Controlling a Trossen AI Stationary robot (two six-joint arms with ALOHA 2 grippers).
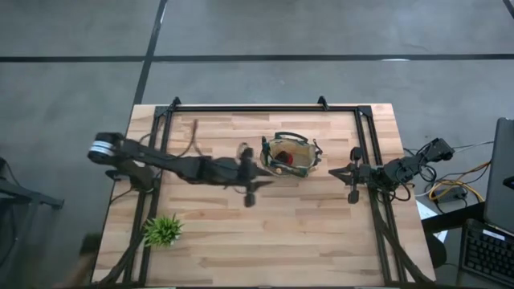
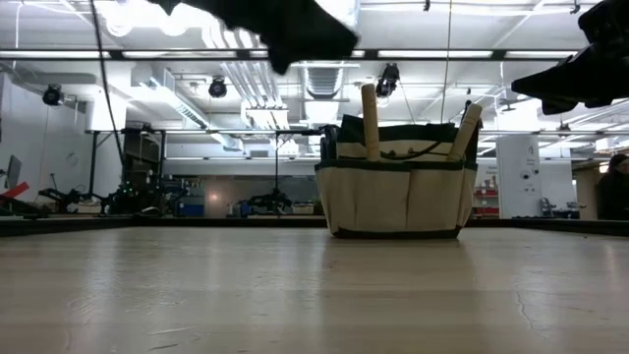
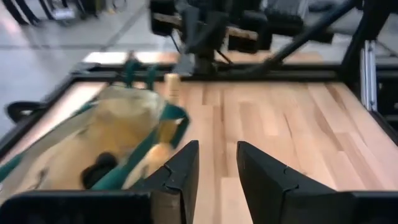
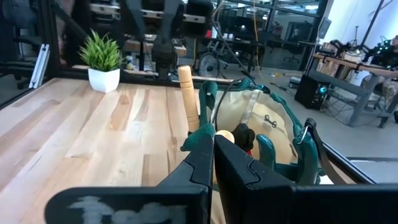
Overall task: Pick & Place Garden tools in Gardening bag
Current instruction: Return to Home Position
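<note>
The tan gardening bag (image 1: pixel 291 156) with green trim stands upright on its base on the table, a little right of centre. It also shows in the low view (image 2: pixel 398 192). Two wooden tool handles (image 2: pixel 370 120) (image 2: pixel 466 128) stick up out of it, and a red item (image 1: pixel 278 167) lies inside. My left gripper (image 3: pixel 217 148) is open and empty, above the table just left of the bag (image 3: pixel 118 134). My right gripper (image 4: pixel 213 138) is shut and empty, to the right of the bag (image 4: pixel 267 134) and pointing at it. I see no tools lying on the table.
A small green plant in a white pot (image 1: pixel 163 230) stands at the table's near left corner and also shows in the right wrist view (image 4: pixel 104 59). A black frame rail (image 1: pixel 257 107) runs along the far and side edges. Bare wood lies in front of the bag.
</note>
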